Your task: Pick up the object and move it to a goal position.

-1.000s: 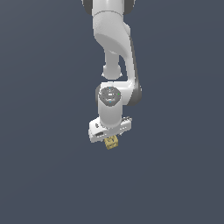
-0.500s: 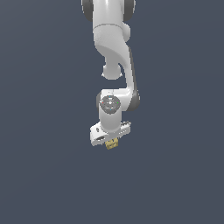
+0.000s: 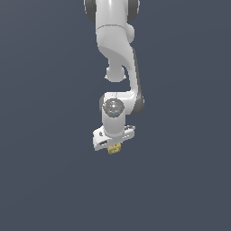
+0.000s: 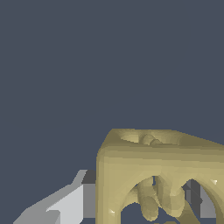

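I have the cube (image 3: 114,148) clamped in the claw (image 3: 113,147), tucked right under the white arm (image 3: 118,54) in the exterior view. In the wrist view the tan cube (image 4: 159,175) fills the lower corner with a grey finger (image 4: 65,203) pressed just beside it, so I judge the pickup done. No goal marker shows anywhere, so I cannot say how much carrying is left; the release is still ahead.
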Robot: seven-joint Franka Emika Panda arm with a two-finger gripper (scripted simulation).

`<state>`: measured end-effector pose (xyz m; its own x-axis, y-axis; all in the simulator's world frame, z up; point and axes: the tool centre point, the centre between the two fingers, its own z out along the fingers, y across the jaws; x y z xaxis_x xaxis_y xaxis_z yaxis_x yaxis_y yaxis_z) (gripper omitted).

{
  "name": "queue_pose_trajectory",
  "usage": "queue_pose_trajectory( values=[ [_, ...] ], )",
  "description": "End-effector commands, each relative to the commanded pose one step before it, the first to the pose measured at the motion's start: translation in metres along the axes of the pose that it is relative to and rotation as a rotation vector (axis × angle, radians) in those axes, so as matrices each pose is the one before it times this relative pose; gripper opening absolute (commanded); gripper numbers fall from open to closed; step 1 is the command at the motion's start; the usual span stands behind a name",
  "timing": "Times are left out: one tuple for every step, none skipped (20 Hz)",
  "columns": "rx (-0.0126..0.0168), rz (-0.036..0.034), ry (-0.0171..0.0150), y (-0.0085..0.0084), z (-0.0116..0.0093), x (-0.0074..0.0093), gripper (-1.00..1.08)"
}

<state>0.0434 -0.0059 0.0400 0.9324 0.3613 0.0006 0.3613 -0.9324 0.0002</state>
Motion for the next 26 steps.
queue_pose_trajectory(
  values=[
    [0.0001,-0.0003,-0.00026,-0.00021,0.00025,-0.00005,-1.0],
    [0.0,0.0,0.0,-0.00028,-0.00027,0.00025,-1.0],
    [0.0,0.0,0.0,-0.00085,-0.00081,0.00075,-1.0],
    [0.0,0.0,0.0,-0.0014,-0.00135,0.00125,-1.0],
    [0.0,0.0,0.0,-0.00195,-0.00187,0.00175,-1.0],
    [0.0,0.0,0.0,-0.00248,-0.00239,0.00223,-1.0],
    [0.0,0.0,0.0,-0.00299,-0.00288,0.0027,-1.0],
    [0.0,0.0,0.0,-0.00349,-0.00337,0.00316,-1.0],
    [0.0,0.0,0.0,-0.00396,-0.00383,0.00361,-1.0],
    [0.0,0.0,0.0,-0.0044,-0.00426,0.00403,-1.0],
    [0.0,0.0,0.0,-0.00477,-0.00462,0.0044,-1.0],
    [0.0,0.0,0.0,-0.00507,-0.00493,0.00471,-1.0],
    [0.0,0.0,0.0,-0.00532,-0.00518,0.00497,-1.0],
    [0.0,0.0,0.0,-0.00551,-0.00537,0.00518,-1.0],
    [0.0,0.0,0.0,-0.00565,-0.00552,0.00536,-1.0],
    [0.0,0.0,0.0,-0.00573,-0.00562,0.0055,-1.0],
    [0.0,0.0,0.0,-0.00573,-0.00564,0.00558,-1.0],
    [0.0,0.0,0.0,-0.0053,-0.00524,0.00525,-1.0],
    [0.0,0.0,0.0,-0.00473,-0.00469,0.00477,-1.0],
    [0.0,0.0,0.0,-0.00421,-0.00419,0.00431,-1.0],
    [0.0,0.0,0.0,-0.00372,-0.00371,0.00385,-1.0],
    [0.0,0.0,0.0,-0.00326,-0.00326,0.00341,-1.0],
    [0.0,0.0,0.0,-0.00281,-0.00282,0.00299,-1.0],
    [0.0,0.0,0.0,-0.00239,-0.00241,0.00259,-1.0],
    [0.0,0.0,0.0,-0.00198,-0.00202,0.00222,-1.0],
    [0.0,0.0,0.0,-0.0016,-0.00165,0.00187,-1.0]
  ],
)
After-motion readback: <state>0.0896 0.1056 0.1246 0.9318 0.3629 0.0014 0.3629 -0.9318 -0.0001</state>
